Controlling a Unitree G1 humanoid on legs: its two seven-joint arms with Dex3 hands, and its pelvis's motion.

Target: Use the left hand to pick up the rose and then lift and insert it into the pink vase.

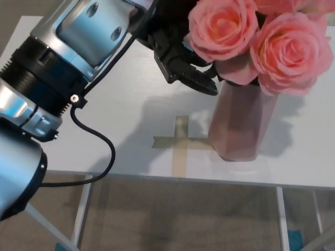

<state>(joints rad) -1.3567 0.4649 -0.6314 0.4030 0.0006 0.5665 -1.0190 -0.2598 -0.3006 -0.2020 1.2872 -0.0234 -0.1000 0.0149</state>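
One left robot hand (180, 65), fingers apart, beside rose (222, 29)

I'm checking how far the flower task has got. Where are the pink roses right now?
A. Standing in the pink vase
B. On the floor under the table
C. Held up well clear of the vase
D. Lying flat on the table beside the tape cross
A: the roses sit directly on top of the pink vase, blooms above its mouth, with the left hand close beside them.

A single head camera looked steeply down, close over the white rectangular table (131, 141), its near edge in view.
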